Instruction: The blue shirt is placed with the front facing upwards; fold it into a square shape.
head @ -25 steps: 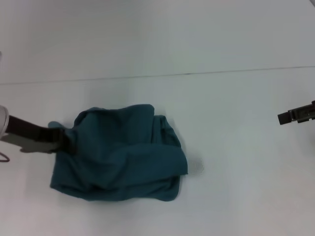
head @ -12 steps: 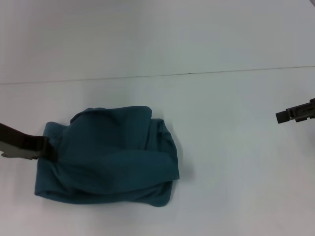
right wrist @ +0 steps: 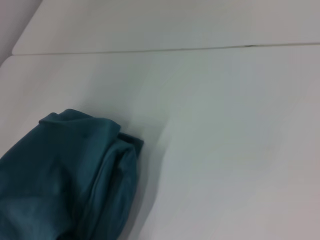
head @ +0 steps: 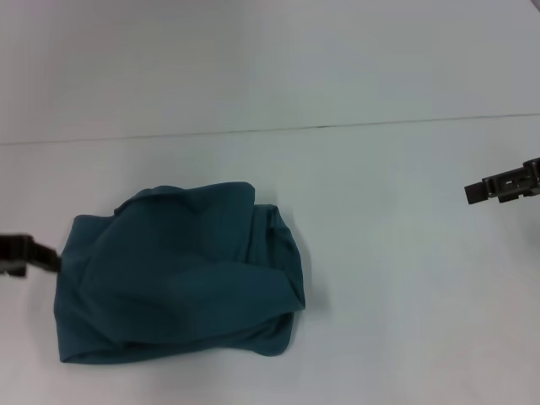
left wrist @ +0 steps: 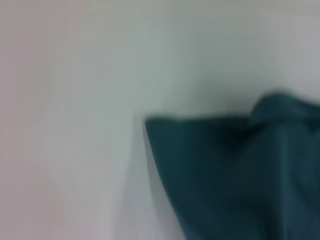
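the left gripper (head: 38,256), a dark metal claw poking in from the left edge of the head view, sits at the left side of the rumpled teal-blue cotton shirt (head: 177,274), its tip at or just beside the cloth's left hem; whether its fingers are spread, pressed together or pinching the cloth cannot be told from these views. the shirt lies as a loose, roughly squarish bundle on the left half of the plain white table (head: 380,321), nearer the front than the back, with its plain side up and no lettering showing. a thick fold runs along its near edge, and on its right side several layers stack into a rounded roll. the left wrist view shows only a corner of the blue cloth (left wrist: 235,180) against the white surface. the right wrist view sees the bundle's layered end (right wrist: 65,175) from well off. farther back and well apart from the shirt, the right gripper (head: 477,191), dark and blocky, hangs over the table at the right edge; its fingers' state cannot be told either. beyond both, a thin dark seam (head: 321,126) crosses the tabletop.
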Controlling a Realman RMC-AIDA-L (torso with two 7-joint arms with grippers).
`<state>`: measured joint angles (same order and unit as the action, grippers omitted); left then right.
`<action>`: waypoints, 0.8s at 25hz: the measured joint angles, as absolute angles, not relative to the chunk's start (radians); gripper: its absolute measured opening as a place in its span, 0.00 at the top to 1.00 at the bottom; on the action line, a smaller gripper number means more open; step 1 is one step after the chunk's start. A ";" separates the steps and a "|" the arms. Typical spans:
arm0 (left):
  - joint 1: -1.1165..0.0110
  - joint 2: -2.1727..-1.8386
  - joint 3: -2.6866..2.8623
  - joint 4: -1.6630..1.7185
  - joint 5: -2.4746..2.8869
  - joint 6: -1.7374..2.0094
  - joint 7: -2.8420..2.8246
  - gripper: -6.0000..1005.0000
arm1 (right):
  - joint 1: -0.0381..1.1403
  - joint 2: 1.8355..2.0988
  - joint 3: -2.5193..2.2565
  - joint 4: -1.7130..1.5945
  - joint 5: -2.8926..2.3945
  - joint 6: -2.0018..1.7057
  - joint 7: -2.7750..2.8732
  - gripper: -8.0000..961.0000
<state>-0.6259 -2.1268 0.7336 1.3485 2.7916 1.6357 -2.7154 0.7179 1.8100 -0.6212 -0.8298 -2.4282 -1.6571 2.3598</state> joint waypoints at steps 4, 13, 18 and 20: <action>-0.582 -2.141 0.703 1.449 2.681 1.660 -2.710 0.59 | 0.722 1.814 -0.621 -0.830 -2.425 -1.657 2.361 0.08; -0.548 -2.118 0.445 1.238 2.222 1.758 -2.646 0.25 | 0.795 1.847 -0.620 -0.818 -2.292 -1.727 2.376 0.10; -0.519 -2.112 0.364 1.181 2.151 1.786 -2.610 0.25 | 0.905 1.912 -0.621 -0.816 -2.216 -1.776 2.450 0.11; -0.507 -2.112 0.345 1.180 2.146 1.790 -2.602 0.25 | 0.940 1.935 -0.622 -0.816 -2.213 -1.768 2.472 0.11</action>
<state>-0.5068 -2.1125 0.3449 1.1802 2.1463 1.7903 -2.6023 0.9402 1.9351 -0.6224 -0.8160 -2.2131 -1.7676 2.4722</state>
